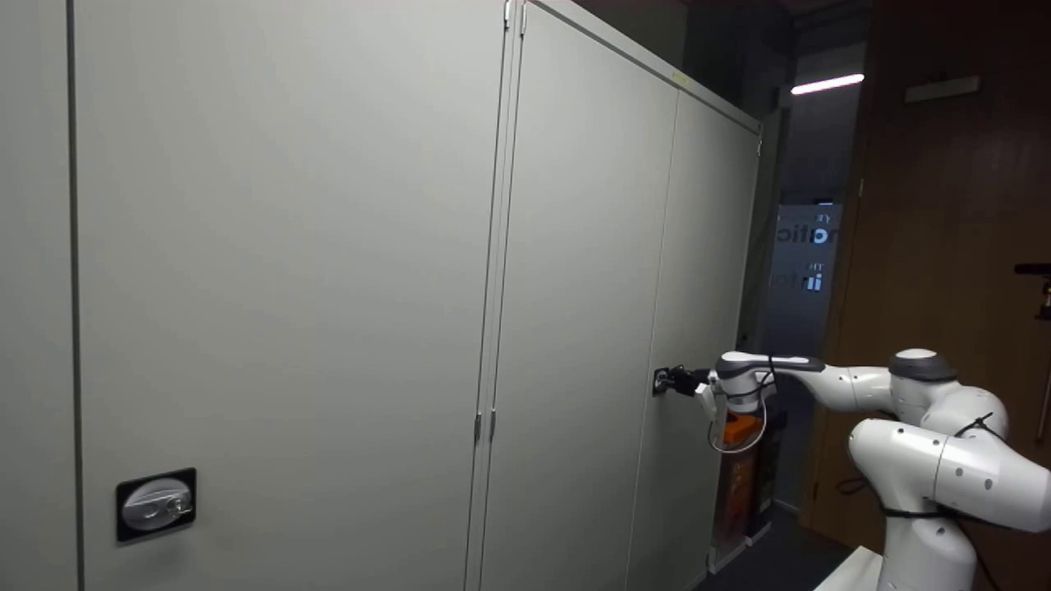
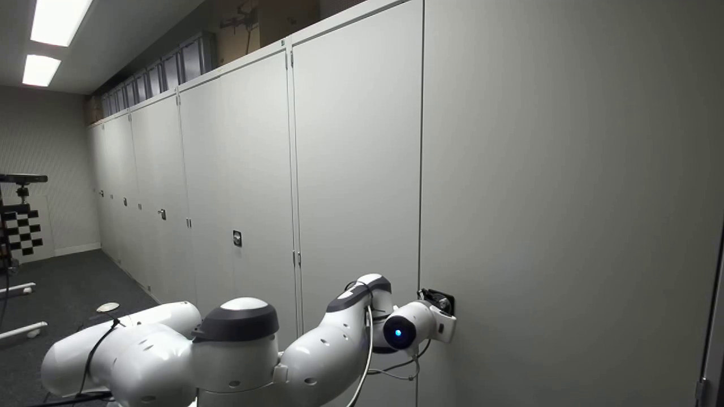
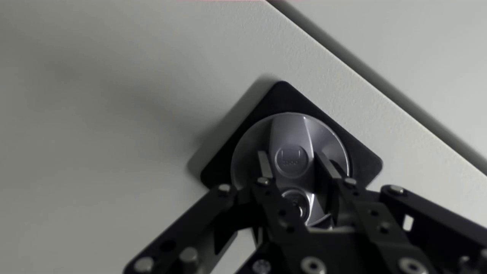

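Observation:
A silver turn handle [image 3: 291, 131] with a round keyhole sits in a round dish on a black square plate [image 3: 369, 163], on a light grey cabinet door [image 3: 114, 171]. In the wrist view the handle stands at a slant to the plate's edges. My gripper [image 3: 291, 155] has one finger on each side of the handle, close against it. The fingers hide the lower part of the dish. In both exterior views the gripper [image 1: 680, 379] reaches the lock plate [image 1: 659, 381] on the door; the plate also shows partly behind the wrist [image 2: 451, 302].
A seam [image 3: 380, 83] between two doors runs beside the plate. Cabinets continue in a row, with other locks [image 1: 156, 505] [image 2: 237, 238]. An orange-topped box [image 1: 741, 427] stands below the forearm [image 1: 772, 364]. A stand with a checkerboard [image 2: 22, 232] is at the far side.

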Robot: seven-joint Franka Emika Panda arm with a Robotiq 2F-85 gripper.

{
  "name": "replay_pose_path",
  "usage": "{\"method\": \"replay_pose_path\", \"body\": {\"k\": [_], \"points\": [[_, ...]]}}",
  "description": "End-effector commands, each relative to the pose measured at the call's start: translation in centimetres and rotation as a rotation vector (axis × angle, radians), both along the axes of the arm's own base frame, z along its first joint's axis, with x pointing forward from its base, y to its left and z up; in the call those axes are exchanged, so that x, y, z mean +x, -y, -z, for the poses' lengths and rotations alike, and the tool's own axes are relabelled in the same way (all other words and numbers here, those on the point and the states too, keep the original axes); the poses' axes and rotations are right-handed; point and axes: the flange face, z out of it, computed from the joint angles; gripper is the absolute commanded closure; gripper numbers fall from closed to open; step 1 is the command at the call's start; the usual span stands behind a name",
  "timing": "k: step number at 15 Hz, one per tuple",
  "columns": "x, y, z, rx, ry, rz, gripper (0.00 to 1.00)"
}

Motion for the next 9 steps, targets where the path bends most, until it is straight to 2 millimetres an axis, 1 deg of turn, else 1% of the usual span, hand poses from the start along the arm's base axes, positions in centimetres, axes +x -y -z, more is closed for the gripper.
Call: {"method": "replay_pose_path", "body": {"k": [1, 9], "points": [[-0.3, -3.18, -2.59, 0.062, 0.027, -0.017, 0.92], [-0.2, -3.31, -2.57, 0.111, 0.07, 0.004, 0.92]]}}
